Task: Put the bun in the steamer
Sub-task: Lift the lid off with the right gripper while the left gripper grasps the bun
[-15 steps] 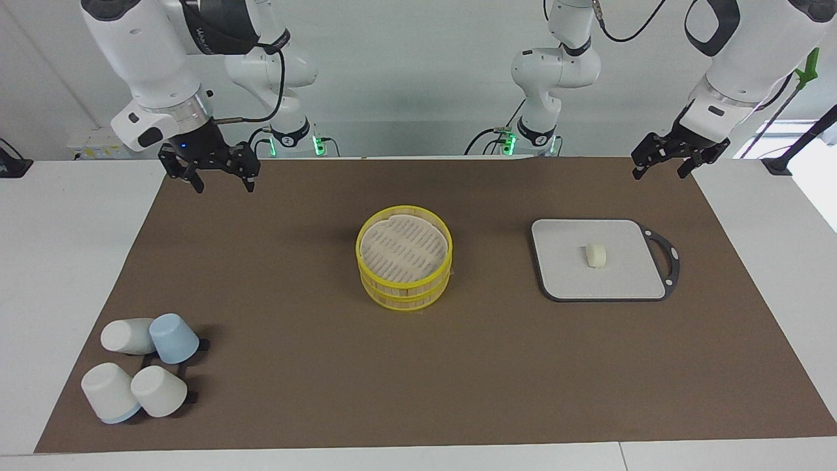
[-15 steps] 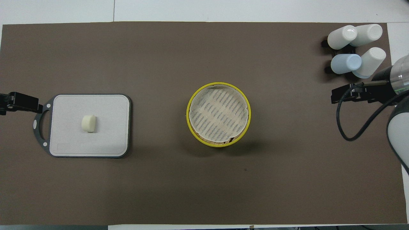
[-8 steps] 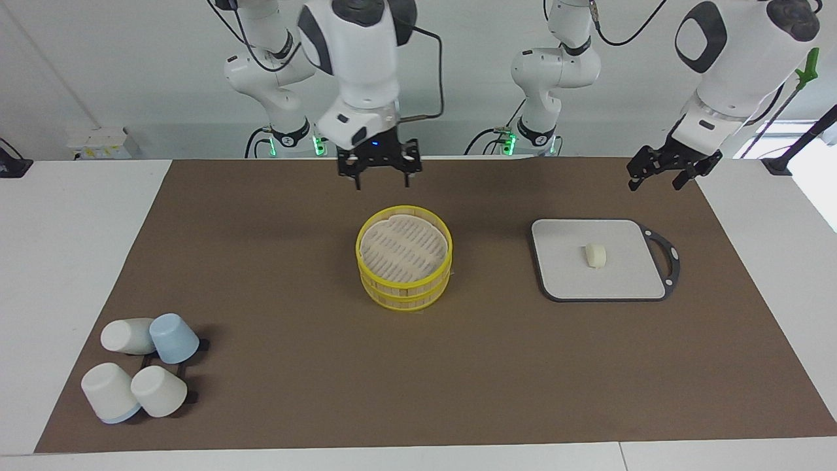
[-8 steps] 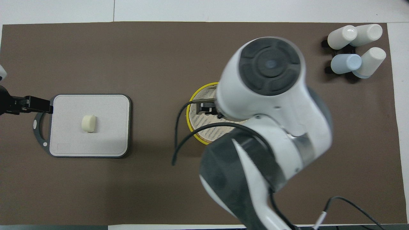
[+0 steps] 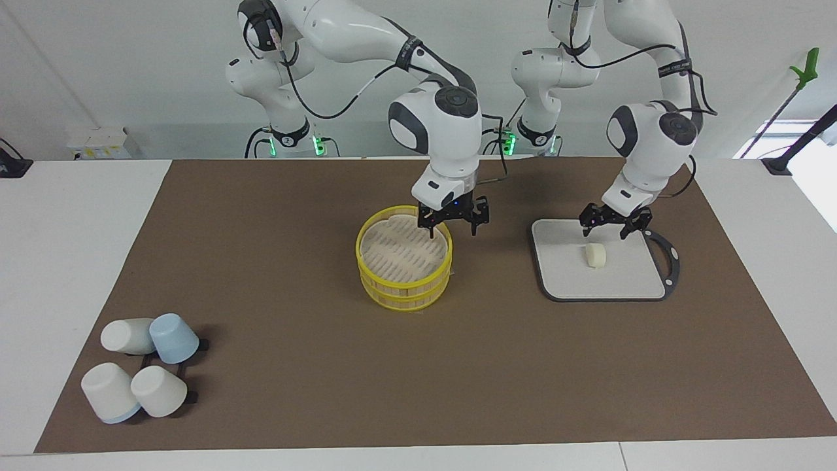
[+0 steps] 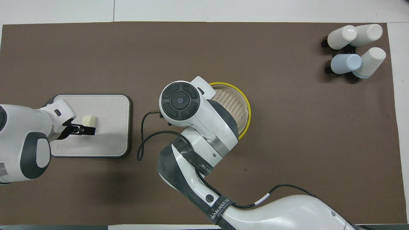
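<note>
The bun (image 5: 596, 255) lies on the grey square board (image 5: 621, 278), toward the left arm's end of the table; it also shows in the overhead view (image 6: 88, 120). My left gripper (image 5: 613, 227) is open and hangs low over the board, above the bun's edge nearer to the robots (image 6: 87, 129). The yellow-rimmed steamer (image 5: 404, 288) stands mid-table with its pale slatted top showing. My right gripper (image 5: 453, 226) is open, low over the steamer's rim on the side toward the board. In the overhead view the right arm hides this gripper and part of the steamer (image 6: 238, 108).
Several white and pale-blue cups (image 5: 140, 366) lie on a small black rack at the right arm's end, farther from the robots than the steamer (image 6: 356, 48). A brown mat (image 5: 294, 261) covers the table.
The right arm swung from its end of the table to the steamer and came down to its rim. The left arm moved in from the table's edge and came down over the board by the bun.
</note>
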Available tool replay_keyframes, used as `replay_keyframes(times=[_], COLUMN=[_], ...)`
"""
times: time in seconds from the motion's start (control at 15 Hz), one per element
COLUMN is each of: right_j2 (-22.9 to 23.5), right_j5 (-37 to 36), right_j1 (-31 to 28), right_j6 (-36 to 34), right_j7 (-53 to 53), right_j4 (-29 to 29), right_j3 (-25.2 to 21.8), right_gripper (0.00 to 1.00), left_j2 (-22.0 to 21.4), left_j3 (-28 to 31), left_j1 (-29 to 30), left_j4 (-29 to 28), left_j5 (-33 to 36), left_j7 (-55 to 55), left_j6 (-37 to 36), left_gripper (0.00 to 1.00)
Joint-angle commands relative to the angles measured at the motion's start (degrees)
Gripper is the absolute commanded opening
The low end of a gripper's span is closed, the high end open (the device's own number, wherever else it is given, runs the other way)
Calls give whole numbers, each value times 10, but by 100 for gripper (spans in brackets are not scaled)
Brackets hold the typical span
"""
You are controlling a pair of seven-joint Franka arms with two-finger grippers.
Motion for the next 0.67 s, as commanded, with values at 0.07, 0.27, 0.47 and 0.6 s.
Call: replay_keyframes(times=[0.07, 0.27, 0.47, 0.6], right_j2=[-39, -46, -48, -49], right_j5=[-6, -5, -5, -5], right_j1=[-1, -1, 0, -1], right_j6=[39, 51, 54, 52], right_j7=[8, 8, 3, 1], right_j4=[-72, -92, -98, -98], right_j3=[0, 0, 0, 1], right_gripper=[72, 27, 0, 0], left_j2=[26, 47, 53, 53], left_j3=[3, 3, 3, 3], left_j1=[-5, -7, -16, -17], left_j4=[-4, -1, 4, 25], left_j5=[-1, -1, -1, -1], left_j7=[10, 9, 8, 8], left_j6=[47, 86, 77, 33], left_gripper=[100, 100, 58, 36])
